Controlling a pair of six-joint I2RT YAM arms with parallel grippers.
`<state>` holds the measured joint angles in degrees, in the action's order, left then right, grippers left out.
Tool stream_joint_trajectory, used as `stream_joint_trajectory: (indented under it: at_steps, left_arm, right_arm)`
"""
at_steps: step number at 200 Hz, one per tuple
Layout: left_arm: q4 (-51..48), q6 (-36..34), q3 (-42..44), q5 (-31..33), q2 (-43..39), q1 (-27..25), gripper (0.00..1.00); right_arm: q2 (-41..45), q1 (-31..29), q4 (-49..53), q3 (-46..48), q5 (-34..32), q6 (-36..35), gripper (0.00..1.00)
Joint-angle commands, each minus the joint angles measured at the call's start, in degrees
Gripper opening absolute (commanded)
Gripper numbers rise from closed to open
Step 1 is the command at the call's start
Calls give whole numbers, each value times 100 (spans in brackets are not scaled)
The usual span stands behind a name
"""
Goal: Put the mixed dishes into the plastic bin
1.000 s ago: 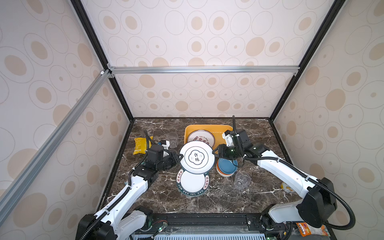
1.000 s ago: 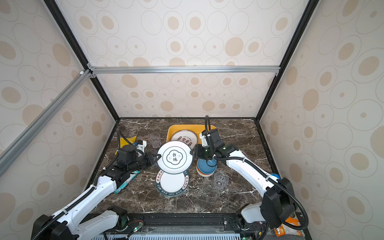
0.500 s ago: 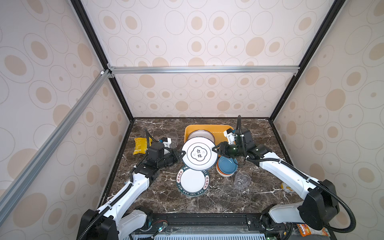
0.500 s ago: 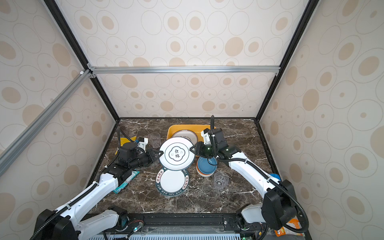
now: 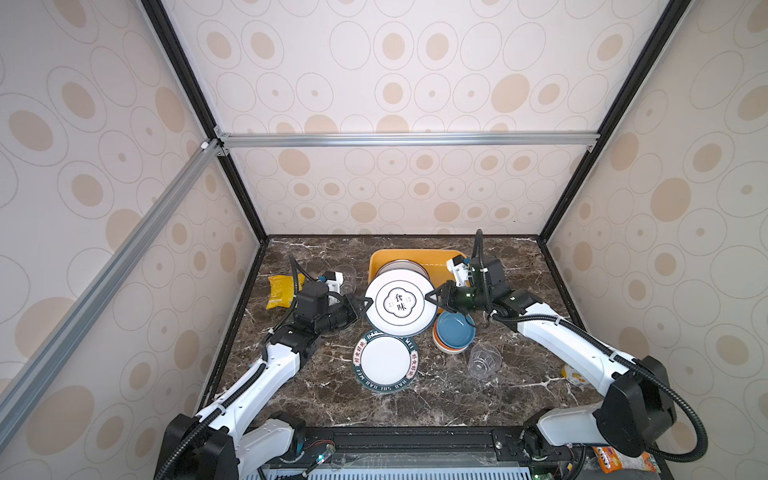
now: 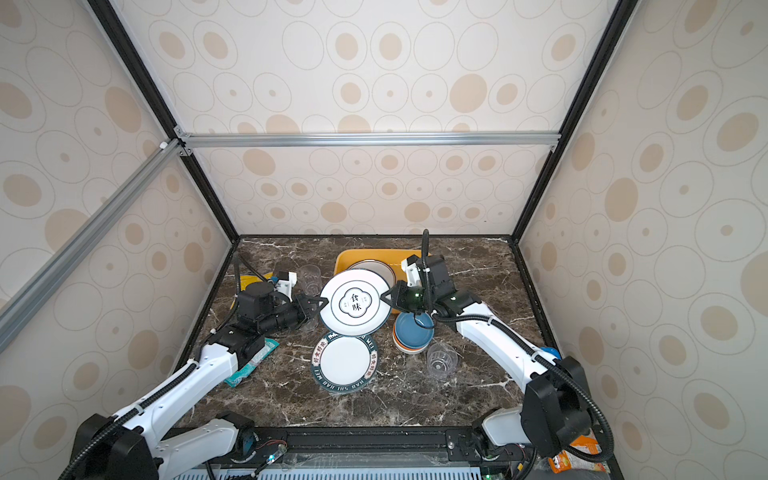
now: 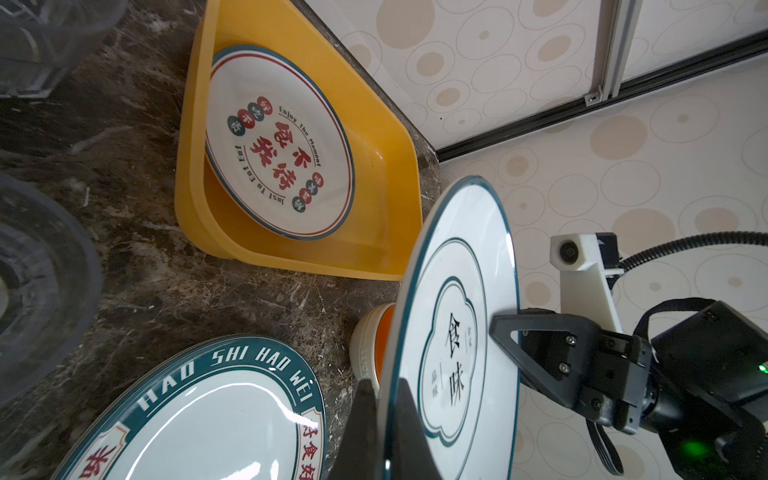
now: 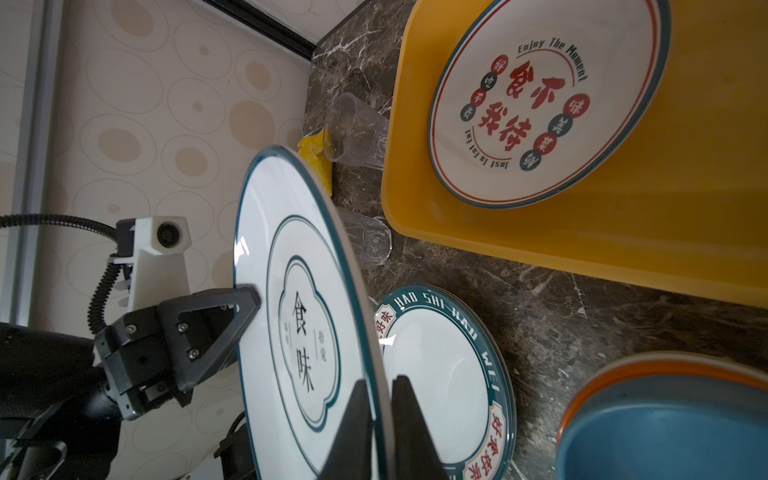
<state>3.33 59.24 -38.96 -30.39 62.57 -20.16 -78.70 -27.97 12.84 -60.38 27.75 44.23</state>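
Bimanual hold of one dish near the plastic bin. The left end effector (image 5: 366, 302) and the right end effector (image 5: 430, 300) are each closed on opposite edges of the held plate (image 5: 400, 302), a round white plate with black rings and two black characters at its centre. In both wrist views the gripping fingers pinch the thin rim from either face. The plate hangs clear of the bench (image 5: 440, 395). In both top views it overlaps the near rim of the bin, and the wrist views show it is not inside.

The plastic bin (image 5: 436, 258) – a shallow yellow-orange tray with rounded corners – sits at the far middle of the bench. It contains one dish, the red-character plate (image 7: 278, 153), which leans against the bin's wall rather than lying flat.

Outside the bin:
- The green-rim plate (image 5: 385, 360) lies flat on the bench, nearer the camera than the held plate.
- The bowl stack (image 5: 455, 330) stands beside it – a blue bowl nested in an orange one, with a white one beneath.
- A clear cup (image 5: 483, 359) stands just beside the stack, on its near side.
- Two more ribbed cups (image 8: 357, 129) are left of the bin, both upright.
- A yellow snack bag (image 5: 280, 289) lies by the left wall.
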Motion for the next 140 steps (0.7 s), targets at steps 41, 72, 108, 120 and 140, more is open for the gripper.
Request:
stream_joint_trajectory:
  at_steps: [41, 72, 108, 120, 140]
  left_arm:
    - [387, 44, -369, -127, 53, -32, 28]
    - [285, -31, -336, -87, 55, -23, 43]
    - [155, -71, -252, 42, -50, 13, 57]
    - [133, -80, -206, 63, -68, 23, 60]
    - [124, -62, -137, 86, -112, 40, 61]
  right_arm:
    - [-134, 122, -80, -105, -42, -55, 0]
    - [-223, 263, -159, -189, -4, -29, 0]
    - [-418, 459, -185, -376, -15, -81, 0]
    - [-521, 535, -201, -463, 10, -100, 0]
    - [-746, 640, -216, -651, 11, -151, 0]
